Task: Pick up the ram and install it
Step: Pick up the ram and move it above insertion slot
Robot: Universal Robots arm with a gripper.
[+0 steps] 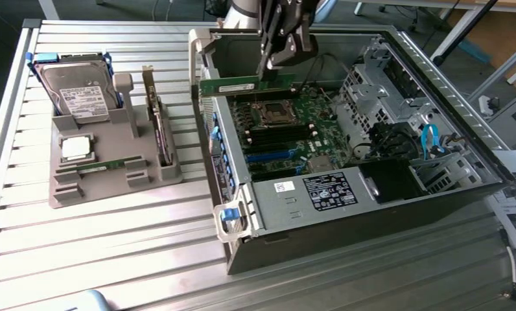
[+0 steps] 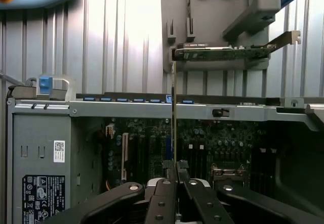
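A thin green ram with a small white label hangs level above the far end of the open computer case, over the motherboard. My gripper is shut on it from above, a little off its middle. In the wrist view the ram shows edge-on as a thin line rising from between the black fingers of the gripper, with the motherboard's slots below it.
At the exterior view's left, a grey holder carries a silver hard drive, a dark expansion card, a processor and a small green stick. Drive cages and cables line the case's right side.
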